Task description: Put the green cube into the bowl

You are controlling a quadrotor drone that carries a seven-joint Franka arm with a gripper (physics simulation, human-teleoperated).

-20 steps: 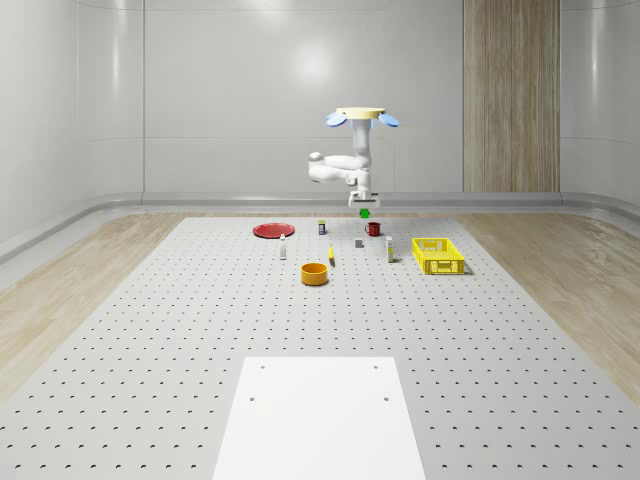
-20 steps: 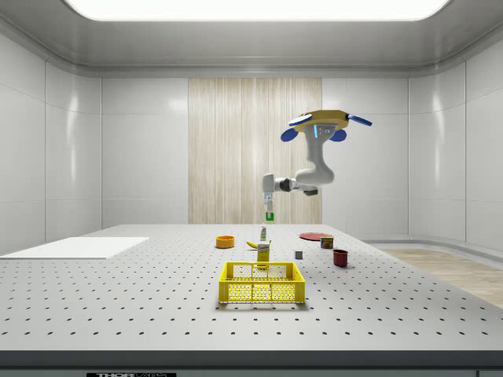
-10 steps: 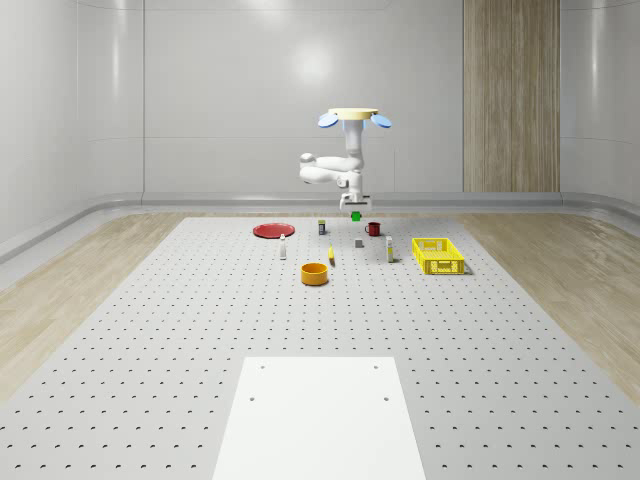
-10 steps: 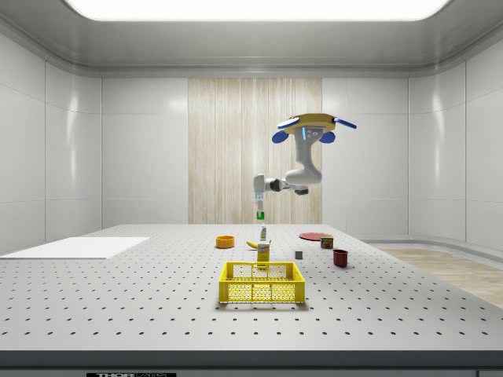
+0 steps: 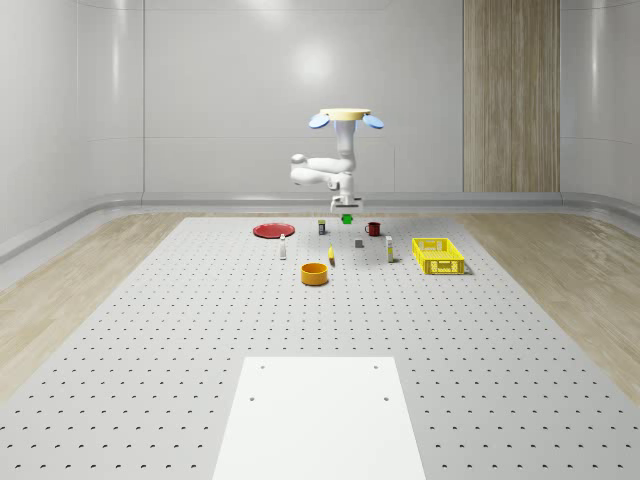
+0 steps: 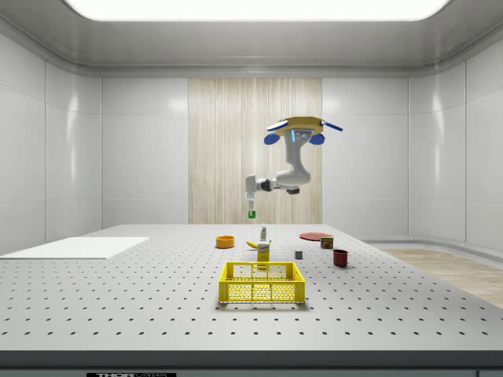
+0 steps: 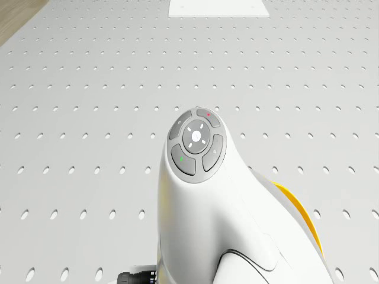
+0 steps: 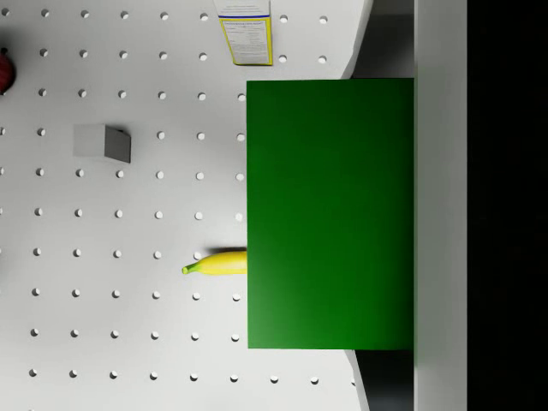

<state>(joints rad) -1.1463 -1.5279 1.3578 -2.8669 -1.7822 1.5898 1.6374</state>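
High above the perforated grey table's (image 5: 150, 330) far half hovered the drone (image 5: 345, 117); its gripper (image 5: 347, 209) clamped the small green cube (image 5: 347, 218), the round orange bowl (image 5: 315, 273) lying below, toward the near edge.

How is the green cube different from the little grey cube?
The green cube is bright green; the grey cube is dull grey. The green cube hangs in the air in the gripper under the hovering drone, while the grey cube rests on the table. Both are plain, flat-sided blocks.
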